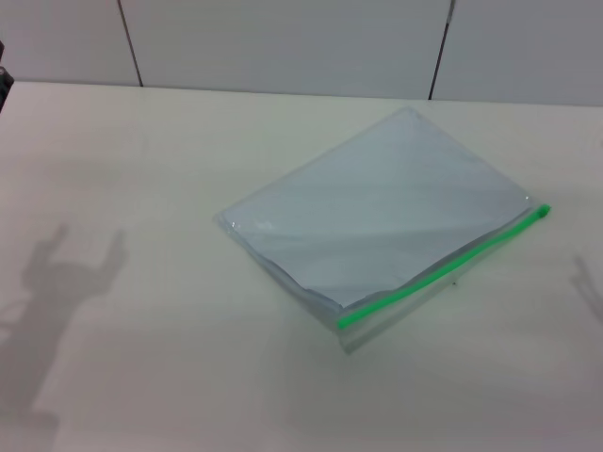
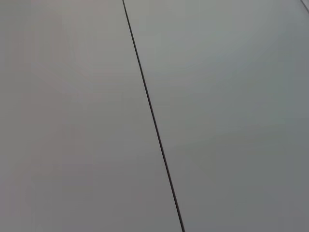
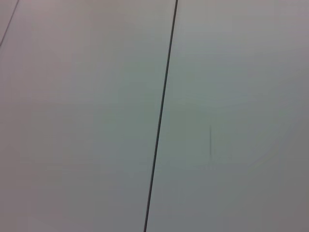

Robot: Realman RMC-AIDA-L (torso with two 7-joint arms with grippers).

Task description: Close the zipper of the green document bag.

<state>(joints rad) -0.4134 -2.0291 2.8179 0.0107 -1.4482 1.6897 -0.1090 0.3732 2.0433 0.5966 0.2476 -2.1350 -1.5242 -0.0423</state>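
Note:
The green document bag lies flat and turned at an angle on the pale table, a little right of the middle in the head view. It is a translucent blue-grey pouch. Its bright green zipper runs along the near right edge, from the near corner up to the right corner. I cannot make out the slider. Neither gripper is in any view; only two arm shadows fall on the table, at the far left and at the right edge. Both wrist views show only grey wall panels with a dark seam.
A grey panelled wall stands behind the table's far edge. A dark object pokes in at the left edge near the table's far corner.

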